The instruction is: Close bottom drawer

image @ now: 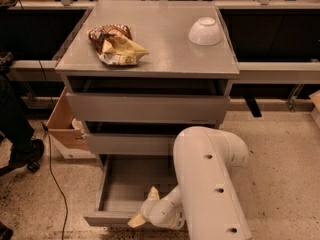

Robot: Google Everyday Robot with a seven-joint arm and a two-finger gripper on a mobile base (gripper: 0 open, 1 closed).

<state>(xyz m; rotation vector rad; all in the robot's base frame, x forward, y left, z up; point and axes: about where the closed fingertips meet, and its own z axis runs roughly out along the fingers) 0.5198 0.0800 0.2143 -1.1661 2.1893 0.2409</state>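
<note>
The bottom drawer [120, 184] of the grey cabinet [150, 106] is pulled far out, and its grey box is empty. Its slim front panel [107, 218] is at the bottom of the view. My gripper [143, 207] is near the middle of that front panel. One yellowish fingertip [152, 193] is over the drawer's inside and the other [134, 222] is at the panel's outer side, so the gripper is open. My white arm [212, 184] covers the drawer's right side.
The middle drawer [130, 143] and top drawer [147, 108] stand slightly open. A crumpled snack bag [116, 45] and an upturned white bowl [205, 31] lie on the cabinet top. A cardboard box [62, 126] and a cable [56, 184] are on the floor at left.
</note>
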